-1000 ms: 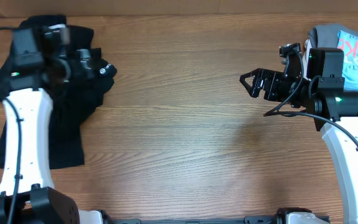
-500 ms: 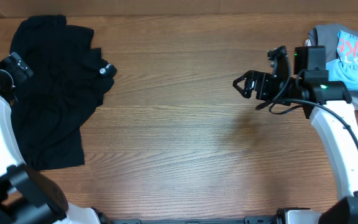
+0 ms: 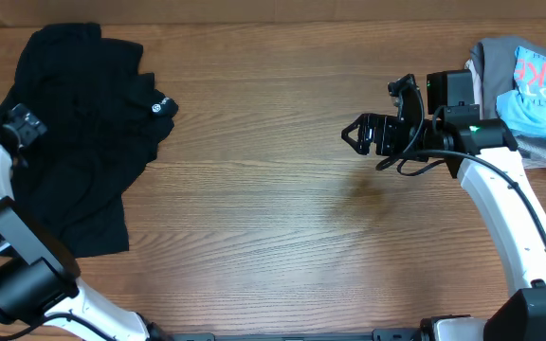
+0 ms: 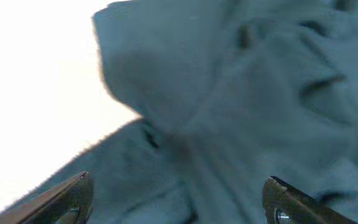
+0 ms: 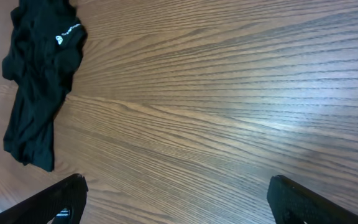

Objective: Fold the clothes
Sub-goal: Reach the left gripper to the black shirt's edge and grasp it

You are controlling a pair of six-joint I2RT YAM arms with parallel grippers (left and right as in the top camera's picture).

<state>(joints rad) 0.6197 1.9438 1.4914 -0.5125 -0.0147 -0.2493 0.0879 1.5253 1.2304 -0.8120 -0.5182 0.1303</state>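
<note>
Clothes point(image 3: 83, 142) lie in a black floppy heap at the far left corner of the table point(image 3: 273, 237). The heap is long. It runs down along the left edge, from the far edge toward the near edge. A small round white logo point(image 3: 159, 106) shows on the side of the heap that faces the middle of the table.

The left gripper point(image 4: 178, 194) is right at the left edge, beside the heap and partly over it. Its own camera sees mostly cloth, very blurry. Its two fingers stand wide apart, with nothing pinched between them. I cannot tell if they touch the cloth.

The right gripper point(image 3: 354, 133) is well apart from the heap. It hangs over bare wood, on the right half of the table. It points toward the left edge, so the heap lies straight ahead of it, across the wide bare middle. Its fingers are spread wide too, and it holds nothing. A pale pile point(image 3: 538, 80) sits behind it in the far right corner.

The left arm is much nearer the black heap. I think it should take hold first, and the right arm has a long way to cross before it can help.
</note>
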